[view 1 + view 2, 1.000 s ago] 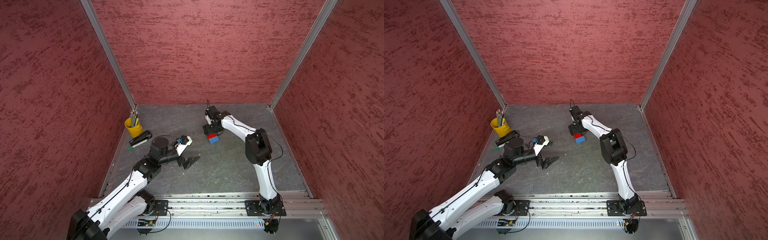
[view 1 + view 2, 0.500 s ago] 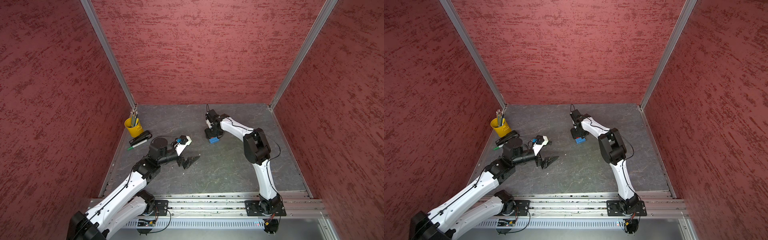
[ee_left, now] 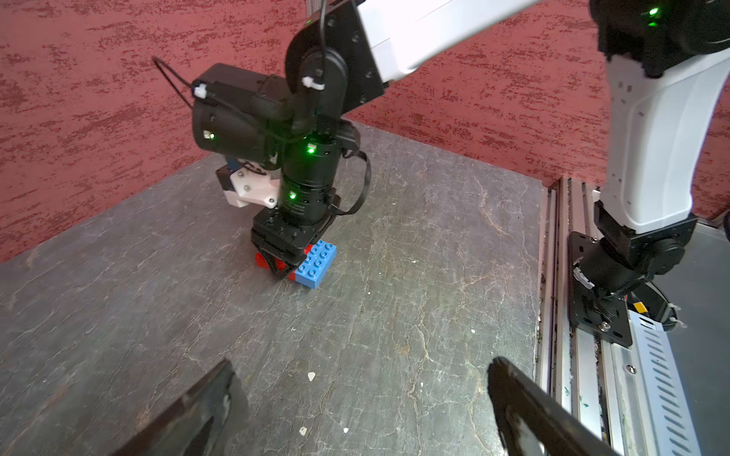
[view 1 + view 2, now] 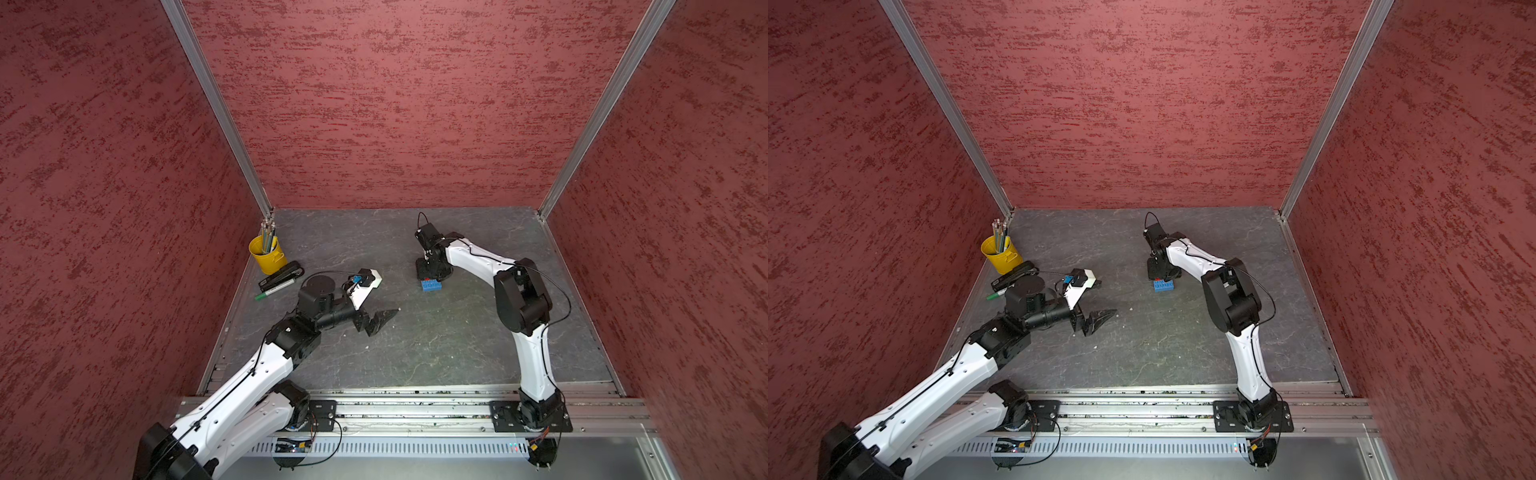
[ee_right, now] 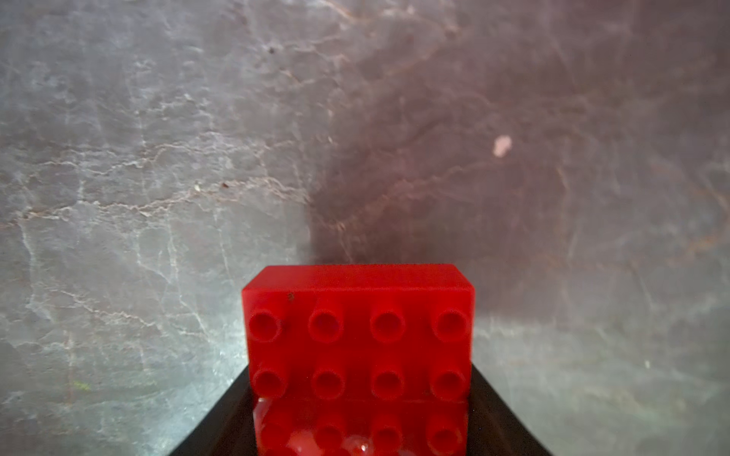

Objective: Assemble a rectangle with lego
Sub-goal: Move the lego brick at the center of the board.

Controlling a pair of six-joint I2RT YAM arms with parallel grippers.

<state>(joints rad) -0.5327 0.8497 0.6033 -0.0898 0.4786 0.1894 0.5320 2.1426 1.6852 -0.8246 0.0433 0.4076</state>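
The lego block stands on the dark table right of centre, red bricks (image 5: pixel 357 316) joined to a blue brick (image 4: pixel 431 285) at its near end. The blue brick also shows in a top view (image 4: pixel 1163 286) and in the left wrist view (image 3: pixel 316 264). My right gripper (image 4: pixel 428 272) points straight down on the red part, its black fingers (image 5: pixel 221 418) pressed against both sides of the red bricks, shut on them. My left gripper (image 4: pixel 374 322) hovers well above the table at mid-left, wide open (image 3: pixel 361 365) with nothing between its fingers.
A yellow cup of pencils (image 4: pixel 267 255) stands at the back left, with a black stapler (image 4: pixel 280 276) and a green marker (image 4: pixel 272 292) next to it. Red walls close three sides. A metal rail (image 4: pixel 415 399) runs along the front edge.
My right gripper has come down over the red bricks and narrowed its jaws onto them. The left arm has not moved.
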